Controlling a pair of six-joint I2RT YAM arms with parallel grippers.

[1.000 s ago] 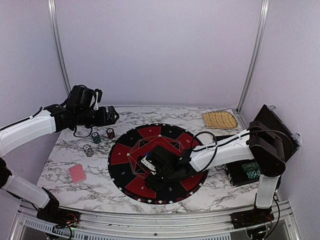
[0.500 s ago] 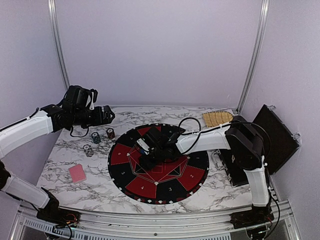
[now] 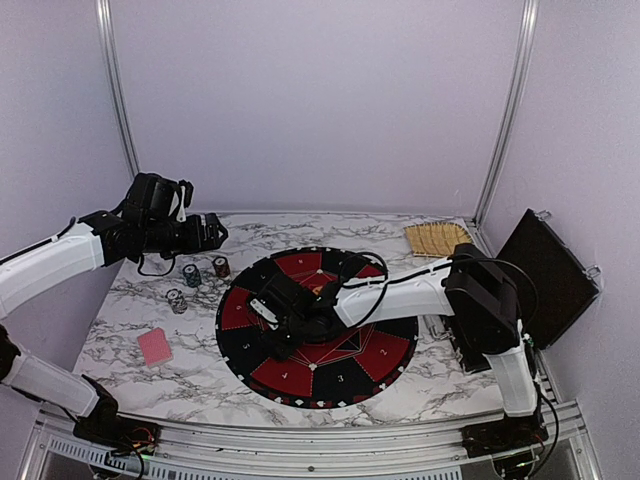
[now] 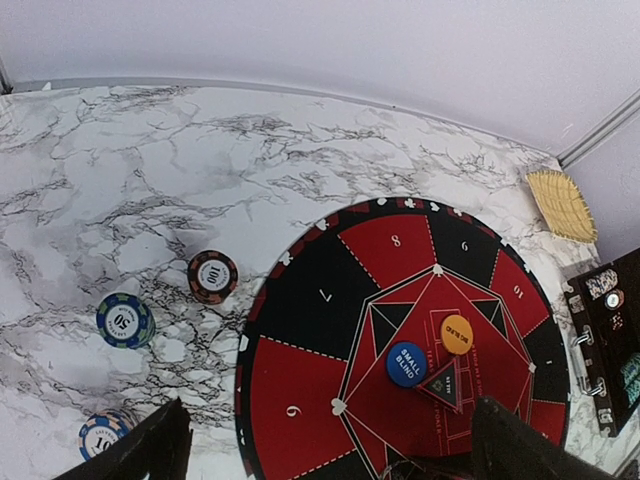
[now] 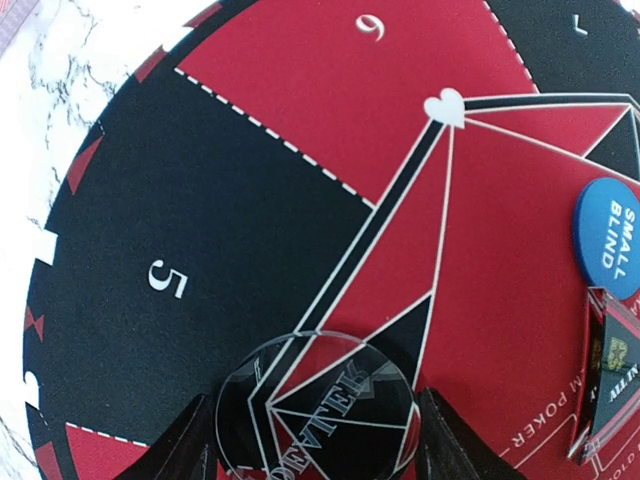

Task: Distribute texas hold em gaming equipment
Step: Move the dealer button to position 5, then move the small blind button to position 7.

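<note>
Dealer button [image 5: 318, 405]: a clear disc over the left part of the round mat [image 5: 200, 200], close to black sector 5 and on the lines of the inner pattern.
Right gripper [image 5: 315, 435]: its jaws press on opposite edges of the disc, pinching it by the rim only.
Slip risk: the rim hold is thin and the plastic looks slick. A tilt or a jolt could likely let the disc rotate out and land on edge or roll.
Placement risk: a release here could leave it straddling a sector line, so that it belongs to no one seat. Being transparent, it would be hard to find against the print.
Neighbours: the blue small blind button [image 5: 610, 238] and the all-in marker [image 5: 612, 380] lie just to the right of the disc. A sideways sweep of the jaws could shove them.
Left gripper [image 4: 330, 465]: spread wide and empty, it hovers over the far left of the desk [image 3: 130, 320].
Chips [image 4: 213, 276]: they sit in short stacks below that arm, off the mat. A careless descent might topple them.
Arms: both reach toward the left half of the scene, so crossing paths is a likely hazard.
Card [image 3: 155, 346]: it lies alone at the near left, out of harm's way.
</note>
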